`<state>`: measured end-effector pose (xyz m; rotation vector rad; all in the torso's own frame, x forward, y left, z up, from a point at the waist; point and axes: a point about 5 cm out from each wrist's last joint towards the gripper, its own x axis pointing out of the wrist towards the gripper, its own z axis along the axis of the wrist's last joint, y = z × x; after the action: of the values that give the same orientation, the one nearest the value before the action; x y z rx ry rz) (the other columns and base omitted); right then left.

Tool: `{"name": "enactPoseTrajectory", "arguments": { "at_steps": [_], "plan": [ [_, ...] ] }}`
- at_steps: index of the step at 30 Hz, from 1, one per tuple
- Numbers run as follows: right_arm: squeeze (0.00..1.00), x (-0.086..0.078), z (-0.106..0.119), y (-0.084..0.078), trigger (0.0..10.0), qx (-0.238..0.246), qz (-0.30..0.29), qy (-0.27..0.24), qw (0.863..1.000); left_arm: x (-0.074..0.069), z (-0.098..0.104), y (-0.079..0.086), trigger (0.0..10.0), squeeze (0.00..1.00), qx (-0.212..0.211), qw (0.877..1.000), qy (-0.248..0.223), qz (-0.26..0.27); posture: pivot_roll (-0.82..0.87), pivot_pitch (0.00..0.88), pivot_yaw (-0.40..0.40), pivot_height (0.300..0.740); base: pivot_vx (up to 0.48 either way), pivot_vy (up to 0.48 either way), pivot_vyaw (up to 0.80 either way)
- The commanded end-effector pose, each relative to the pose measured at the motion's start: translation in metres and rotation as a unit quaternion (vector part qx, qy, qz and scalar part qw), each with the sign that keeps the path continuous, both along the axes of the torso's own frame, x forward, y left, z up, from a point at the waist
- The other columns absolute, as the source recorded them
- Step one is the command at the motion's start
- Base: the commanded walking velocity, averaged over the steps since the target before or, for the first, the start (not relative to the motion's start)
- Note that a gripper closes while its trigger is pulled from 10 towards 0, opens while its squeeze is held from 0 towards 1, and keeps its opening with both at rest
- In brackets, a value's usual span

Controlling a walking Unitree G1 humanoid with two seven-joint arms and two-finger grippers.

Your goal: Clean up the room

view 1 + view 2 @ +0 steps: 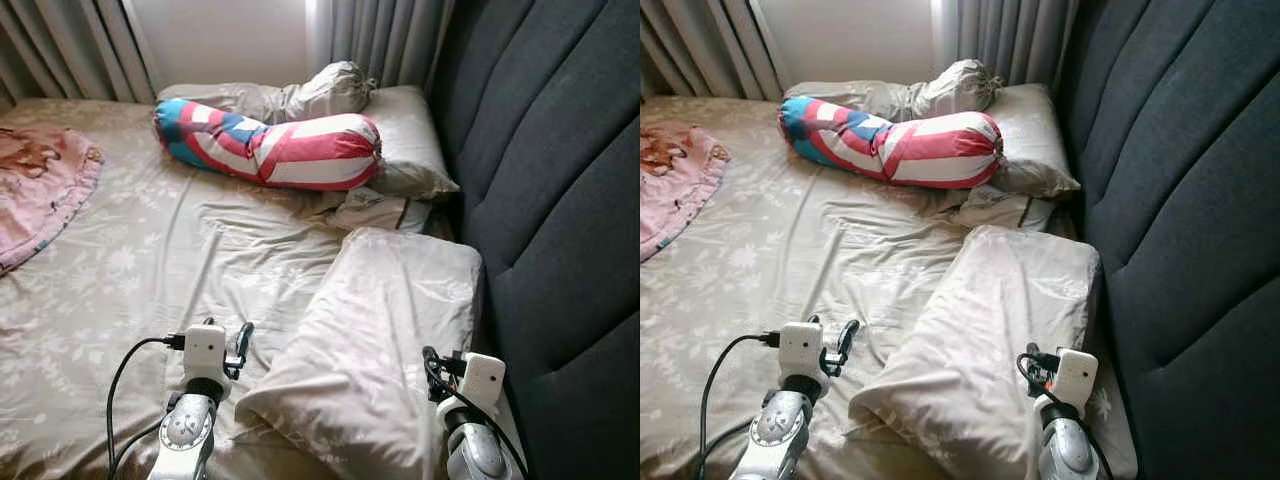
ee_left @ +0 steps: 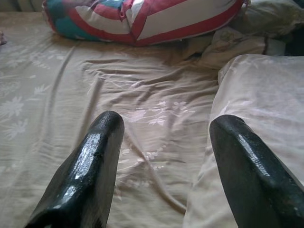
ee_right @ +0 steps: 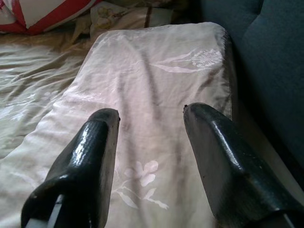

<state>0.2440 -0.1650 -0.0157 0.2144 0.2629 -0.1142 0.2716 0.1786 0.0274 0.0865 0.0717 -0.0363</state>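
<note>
A beige pillow (image 1: 380, 330) lies askew on the bed beside the dark headboard (image 1: 560, 200). My left gripper (image 1: 240, 345) hovers open over the sheet (image 2: 142, 118), just left of the pillow's near corner. My right gripper (image 3: 151, 118) is open above the pillow's near right end, with the pillow (image 3: 152, 71) stretching away between its fingers. A red, white and blue striped bolster (image 1: 270, 140) lies along the far side of the bed, in front of another beige pillow (image 1: 405, 140).
A pink blanket (image 1: 40, 185) lies at the left edge of the bed. Crumpled beige bedding (image 1: 320, 92) sits behind the bolster, with grey curtains (image 1: 375, 40) beyond. A small folded cloth (image 1: 375, 210) lies between the two pillows.
</note>
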Motion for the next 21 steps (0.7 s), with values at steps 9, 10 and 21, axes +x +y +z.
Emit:
{"name": "enactPoseTrajectory", "arguments": {
  "at_steps": [9, 10, 21],
  "plan": [
    [0.00, -0.0182, -0.0263, -0.0124, 10.0, -0.004, -0.026, 0.103, 0.994, -0.0018, -0.0043, -0.0036, 10.0, 0.00, -0.009, 1.000, 0.014, -0.007, -0.14, 0.057, -0.054, 0.721, 0.000, 0.000, 0.00],
    [0.00, -0.0183, -0.0262, -0.0126, 10.0, -0.004, -0.028, 0.103, 0.994, -0.0018, -0.0043, -0.0036, 10.0, 0.00, -0.009, 1.000, 0.014, -0.007, -0.14, 0.057, -0.054, 0.716, 0.000, 0.000, 0.00],
    [0.00, -0.0152, -0.0208, -0.0074, 10.0, -0.001, -0.001, 0.073, 0.997, -0.0016, -0.0047, -0.0040, 10.0, 0.00, -0.007, 1.000, 0.015, -0.008, -0.14, 0.057, -0.055, 0.691, 0.000, 0.000, 0.00]
  ]
}}
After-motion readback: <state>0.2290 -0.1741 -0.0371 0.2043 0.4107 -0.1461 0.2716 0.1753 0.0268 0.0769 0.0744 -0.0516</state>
